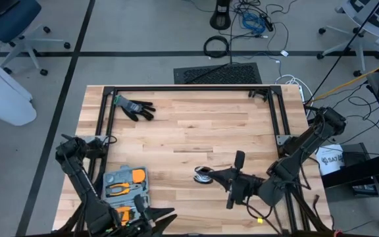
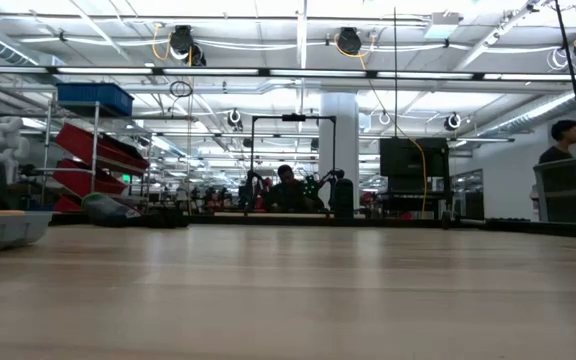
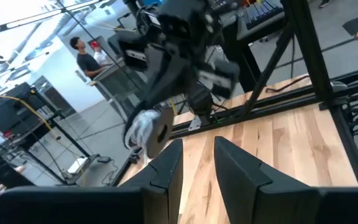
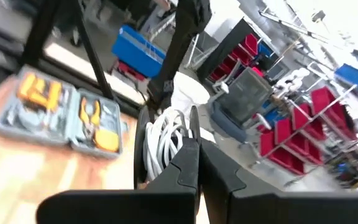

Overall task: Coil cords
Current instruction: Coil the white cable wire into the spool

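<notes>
Cord (image 1: 202, 175) sits at my right gripper (image 1: 210, 174), up above the table, a little right of centre. It is already wound: a round black spool with white coils, held edge-on in the right wrist view (image 4: 160, 146), disc faces out to the sides, axis across my fingers.

Right fingers pinched together just at the spool's rim. They seem to hold its edge; contact itself is partly hidden.

Right arm reaches in high from the right edge, forearm stretched toward the left, wrist level with the table.

Left gripper (image 1: 151, 215) hangs at the front edge beside the grey tool case (image 1: 125, 183), fingers (image 3: 166, 171) parted with nothing between them, pointed toward the spool (image 3: 145, 130). Gap between us is open table.

Right is nearer; my guess is any handover runs right to left above the table.
</notes>
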